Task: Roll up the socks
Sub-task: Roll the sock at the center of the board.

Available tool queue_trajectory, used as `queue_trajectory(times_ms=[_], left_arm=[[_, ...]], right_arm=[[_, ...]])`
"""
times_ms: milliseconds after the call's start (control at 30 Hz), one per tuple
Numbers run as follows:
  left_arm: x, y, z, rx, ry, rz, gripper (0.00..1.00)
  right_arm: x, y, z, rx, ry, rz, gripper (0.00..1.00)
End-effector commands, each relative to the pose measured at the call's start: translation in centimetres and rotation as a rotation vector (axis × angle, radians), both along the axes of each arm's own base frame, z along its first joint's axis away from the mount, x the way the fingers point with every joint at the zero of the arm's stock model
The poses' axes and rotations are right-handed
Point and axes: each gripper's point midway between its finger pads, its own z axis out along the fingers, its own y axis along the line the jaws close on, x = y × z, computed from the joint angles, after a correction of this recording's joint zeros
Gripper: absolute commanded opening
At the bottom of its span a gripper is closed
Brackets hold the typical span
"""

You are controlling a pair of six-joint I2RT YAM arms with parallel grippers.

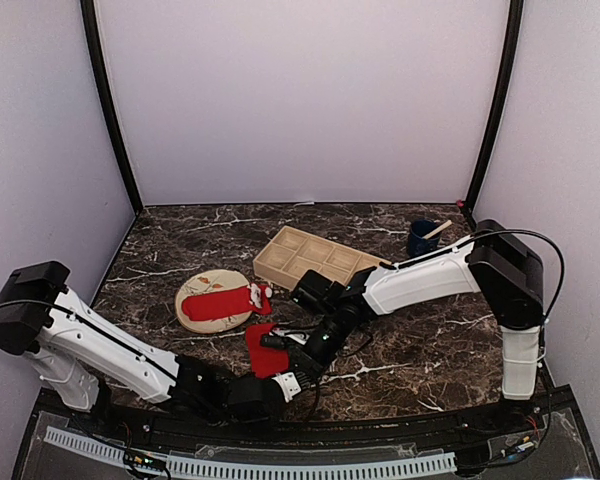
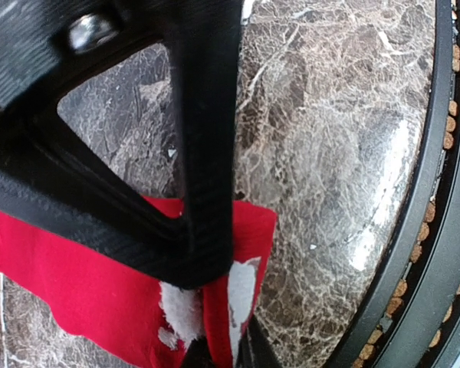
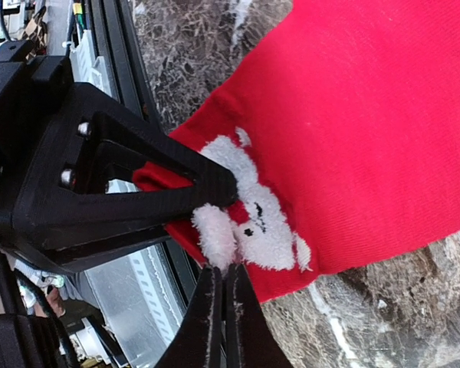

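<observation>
A red sock with a white Santa figure lies flat on the marble near the front edge, and both grippers meet at its near end. My left gripper is shut on a raised fold of this sock. The right wrist view shows that gripper with red fabric in its jaws. My right gripper is shut, its tips against the white fluff of the sock. I cannot tell whether it pinches any fabric. A second red sock lies on the round plate.
A wooden compartment tray sits behind the socks at mid-table. A dark blue cup with a stick in it stands at the back right. The black table rim runs close by the left gripper.
</observation>
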Motion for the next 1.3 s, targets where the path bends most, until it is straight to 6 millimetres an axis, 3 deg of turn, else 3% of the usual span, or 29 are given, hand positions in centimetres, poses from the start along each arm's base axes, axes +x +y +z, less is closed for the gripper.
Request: queue_trajectory(times_ms=[0, 233, 567, 933, 1267], left_arm=[[-1.3, 2.3, -1.6, 0.073, 0.12, -0.016, 0.09], [-2.3, 1.9, -1.9, 0.066, 0.234, -0.041, 0.07], [-3.1, 1.7, -1.2, 0.007, 0.396, -0.038, 0.07], [-3.8, 1.4, -0.4, -0.044, 0.562, -0.032, 0.07], [-3.5, 1.5, 0.1, -0.13, 0.744, 0.002, 0.06]], right_arm=[[0.4, -0.4, -0.7, -0.018, -0.001, -0.024, 0.07], [0.7, -0.5, -0.6, -0.001, -0.005, -0.047, 0.2], [2.6, -0.9, 0.5, 0.071, -0.029, -0.146, 0.29], [5.5, -1.4, 1.9, 0.181, -0.07, -0.279, 0.31], [5.9, -3.2, 2.5, 0.242, -0.19, -0.344, 0.32]])
